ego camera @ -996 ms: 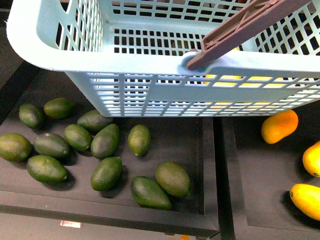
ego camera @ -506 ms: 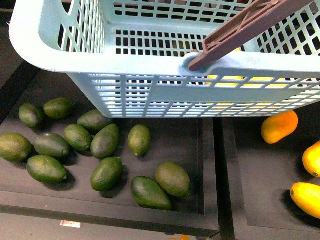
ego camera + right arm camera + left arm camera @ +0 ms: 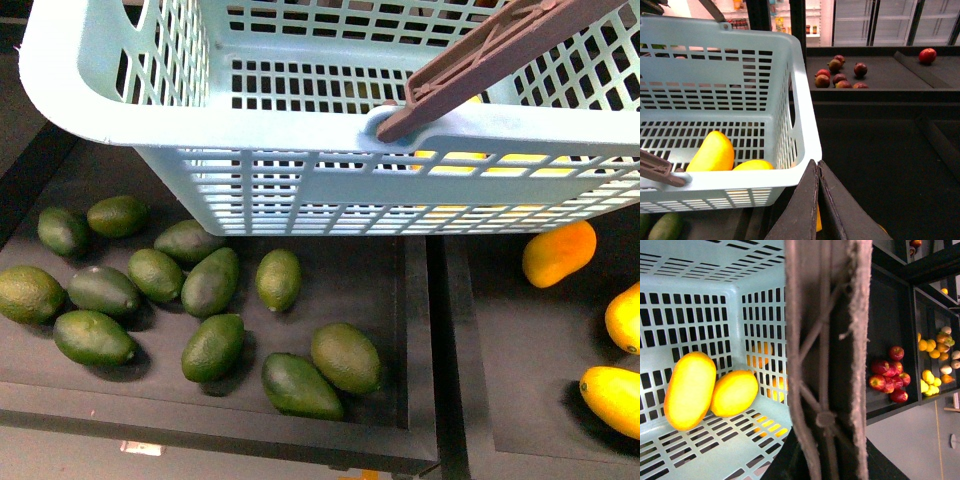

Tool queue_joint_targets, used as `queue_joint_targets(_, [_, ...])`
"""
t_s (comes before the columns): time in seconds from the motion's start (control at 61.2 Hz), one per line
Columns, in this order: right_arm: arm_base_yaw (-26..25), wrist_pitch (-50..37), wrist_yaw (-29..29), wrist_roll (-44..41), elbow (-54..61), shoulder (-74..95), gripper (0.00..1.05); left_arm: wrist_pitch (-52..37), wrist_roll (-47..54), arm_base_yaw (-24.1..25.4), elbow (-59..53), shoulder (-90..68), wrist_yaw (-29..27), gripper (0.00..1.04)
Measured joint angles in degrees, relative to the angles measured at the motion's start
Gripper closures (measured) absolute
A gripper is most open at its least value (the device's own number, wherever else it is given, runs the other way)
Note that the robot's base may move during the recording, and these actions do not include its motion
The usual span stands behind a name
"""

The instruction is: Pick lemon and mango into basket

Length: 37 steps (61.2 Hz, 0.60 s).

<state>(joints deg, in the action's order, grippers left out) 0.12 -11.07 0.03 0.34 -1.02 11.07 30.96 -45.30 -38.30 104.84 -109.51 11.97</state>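
The light teal basket (image 3: 300, 130) hangs above the fruit trays, its brown handle (image 3: 490, 60) raised. My left gripper (image 3: 825, 460) is shut on that handle (image 3: 825, 365), which fills the middle of the left wrist view. On the basket floor the long yellow mango (image 3: 690, 390) lies against the shorter lemon (image 3: 735, 392). In the right wrist view both show behind the near wall, the mango (image 3: 712, 152) and the lemon (image 3: 754, 165). My right gripper (image 3: 817, 172) is shut and empty, just outside the basket's corner (image 3: 807, 145). Neither arm shows in the front view.
Several dark green oval fruits (image 3: 210, 345) lie in a black tray below the basket. Orange-yellow fruits (image 3: 558, 252) sit in the tray to the right, past a raised divider (image 3: 435, 350). Red apples (image 3: 840, 75) lie on a shelf beyond the basket.
The basket has shifted very slightly to the right in the front view. The fruits in the trays have not moved.
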Motion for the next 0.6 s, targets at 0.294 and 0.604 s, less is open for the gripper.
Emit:
queue_joint_targets(0.294, [0.0,10.9,0.1,0.0,0.0,-10.5,1.03,0.0,0.0,0.0,0.0,0.0,-0.2,0.99])
queue_joint_targets(0.604, [0.0,11.0,0.0,-0.1,0.0,-10.7,0.78,0.0,0.0,0.0,0.0,0.0,0.0,0.99])
